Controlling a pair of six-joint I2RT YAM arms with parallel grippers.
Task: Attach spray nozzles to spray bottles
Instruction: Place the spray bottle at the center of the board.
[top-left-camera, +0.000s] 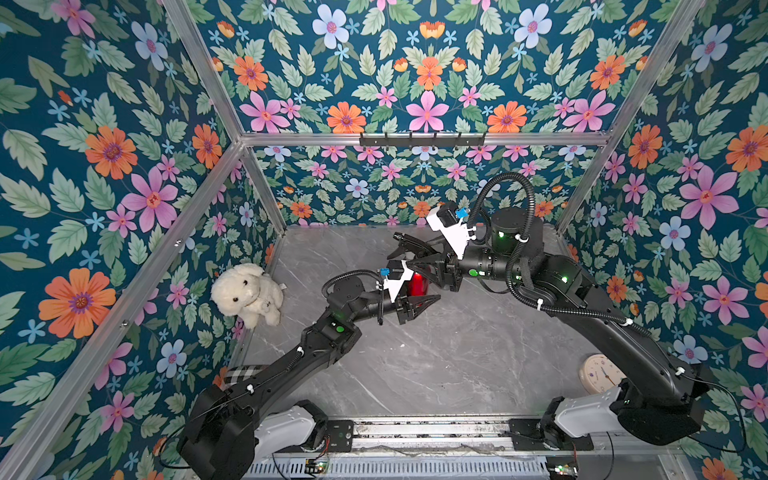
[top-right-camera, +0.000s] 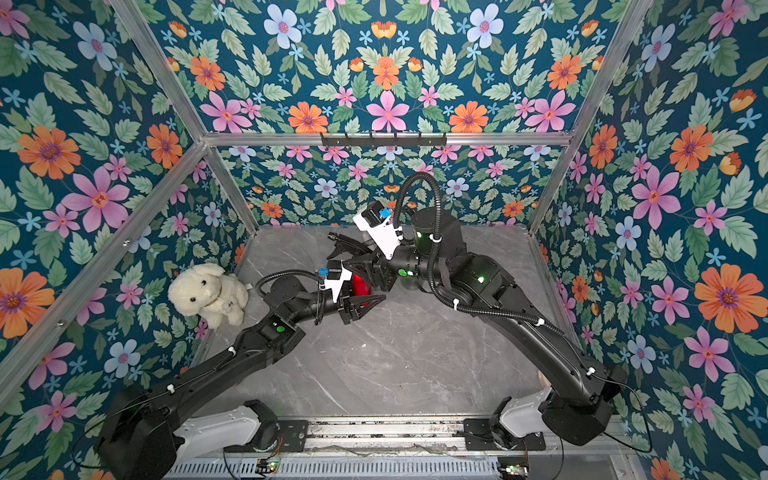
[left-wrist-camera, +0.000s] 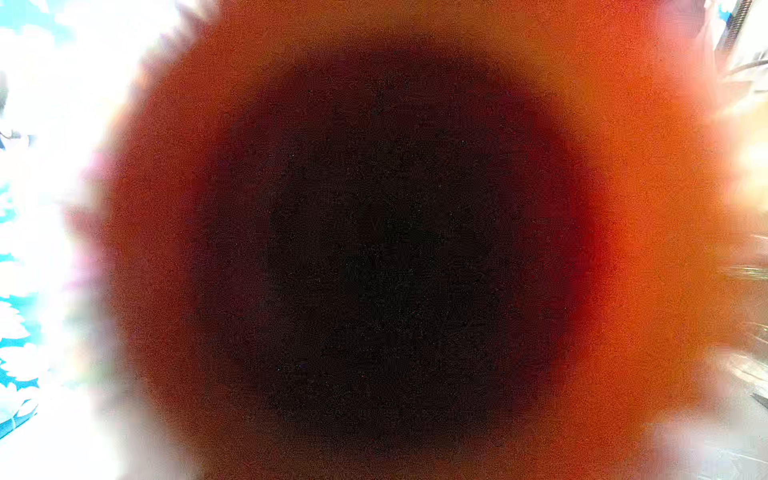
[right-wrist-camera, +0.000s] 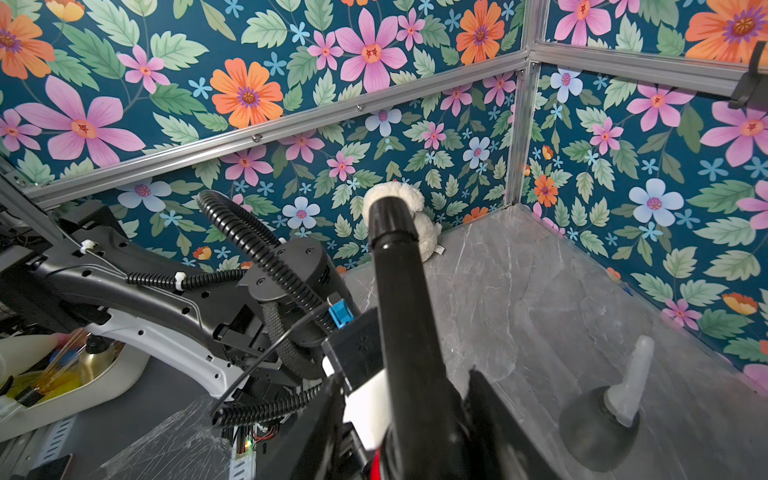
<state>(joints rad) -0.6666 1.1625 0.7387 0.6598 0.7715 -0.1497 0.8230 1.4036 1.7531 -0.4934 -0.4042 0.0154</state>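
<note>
Red bottle (top-left-camera: 418, 283) mostly hidden, clamped in left hand (top-left-camera: 425, 292); right hand (top-left-camera: 428, 270) state unclear at black nozzle (top-left-camera: 409, 243).

Floral wallpaper (top-left-camera: 428, 62), dark teal with pink, orange and pale blue flowers, covers the back and side walls. Aluminium frame rails (top-left-camera: 291, 139) cross it, and the back one bears a black hook rack (top-left-camera: 422, 140). The grey marble-patterned tabletop (top-left-camera: 457, 365) is evenly lit.

Both arms extend forward and converge mid-workspace, wrists angled inward. The left gripper (top-left-camera: 424, 293) has its jaws closed on the red bottle (top-left-camera: 419, 282). The right gripper (top-left-camera: 415, 259) sits directly beside it, jaws flanking the black nozzle (top-left-camera: 410, 243); contact cannot be determined.
</note>
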